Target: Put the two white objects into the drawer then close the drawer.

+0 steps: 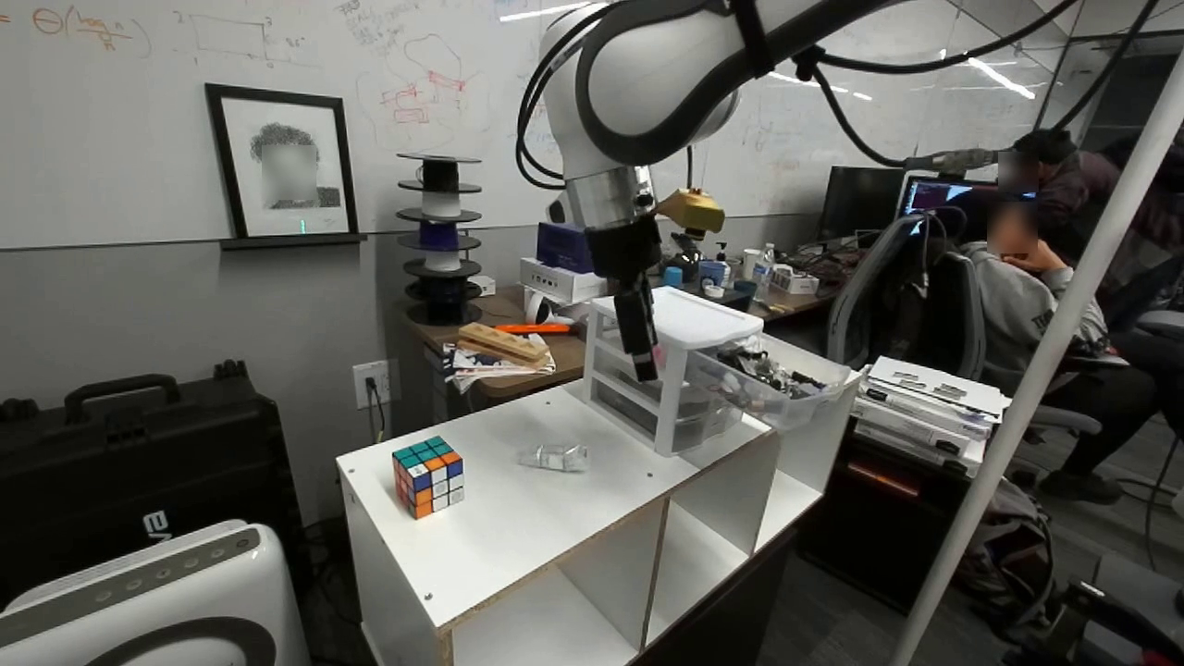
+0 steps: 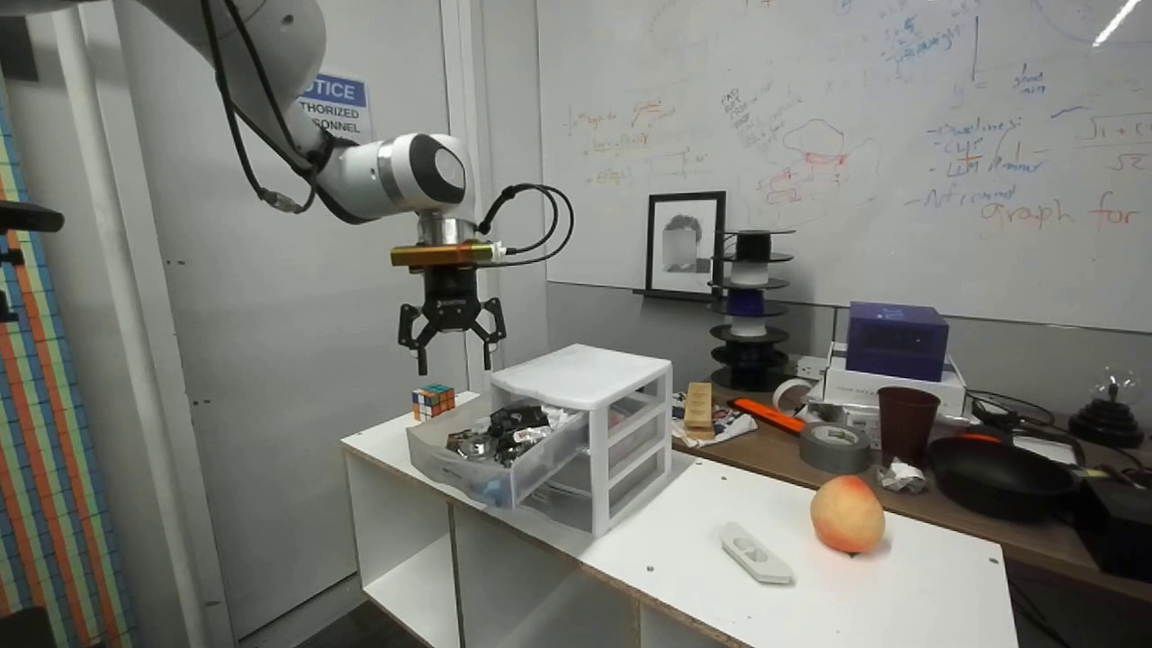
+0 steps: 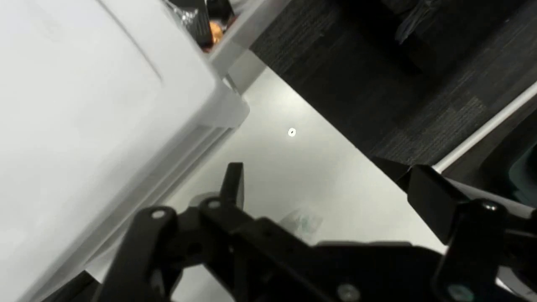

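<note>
Gripper [image 2: 456, 367] has its jaws wide apart, nothing in 'em, and the clear bit [image 1: 553, 457] lies lower on the cabinet [image 1: 499, 518], off twd the cube [image 1: 428, 476], long axis running roughly cube to unit [image 2: 600, 450]. Can't swear it counts as white tbh (half hidden in the wrist view), but imo it's the nearer grab, b/c the white pc [image 2: 756, 554] is well apart, on the opposite side of the unit. Top drawer [image 2: 454, 475] is open btw.
</note>
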Controlling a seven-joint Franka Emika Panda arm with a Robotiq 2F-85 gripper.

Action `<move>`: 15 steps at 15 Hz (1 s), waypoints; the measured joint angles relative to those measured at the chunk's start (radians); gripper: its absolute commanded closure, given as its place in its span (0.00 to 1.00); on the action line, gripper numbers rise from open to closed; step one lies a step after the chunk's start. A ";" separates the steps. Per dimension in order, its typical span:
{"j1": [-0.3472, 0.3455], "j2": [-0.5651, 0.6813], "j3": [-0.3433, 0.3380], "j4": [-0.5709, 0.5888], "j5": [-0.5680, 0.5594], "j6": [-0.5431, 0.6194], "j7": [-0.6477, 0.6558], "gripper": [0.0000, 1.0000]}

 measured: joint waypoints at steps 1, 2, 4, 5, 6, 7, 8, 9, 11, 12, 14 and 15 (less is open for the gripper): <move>0.001 0.021 0.000 0.011 0.000 0.030 0.013 0.00; 0.002 0.040 0.000 0.020 0.000 0.060 0.023 0.00; 0.008 0.073 0.000 0.031 0.000 0.127 0.038 0.00; 0.013 0.087 0.000 0.035 0.000 0.165 0.049 0.00; 0.020 0.103 0.000 0.039 -0.001 0.199 0.060 0.00; 0.028 0.119 0.000 0.045 -0.002 0.223 0.069 0.00; 0.036 0.136 -0.001 0.051 -0.004 0.244 0.076 0.00; 0.045 0.154 -0.003 0.059 -0.005 0.257 0.083 0.00; 0.059 0.193 -0.008 0.082 -0.006 0.264 0.092 0.00; 0.064 0.213 -0.010 0.095 -0.006 0.264 0.096 0.00; 0.071 0.250 -0.023 0.122 -0.007 0.264 0.103 0.00; 0.072 0.267 -0.031 0.134 -0.008 0.264 0.105 0.00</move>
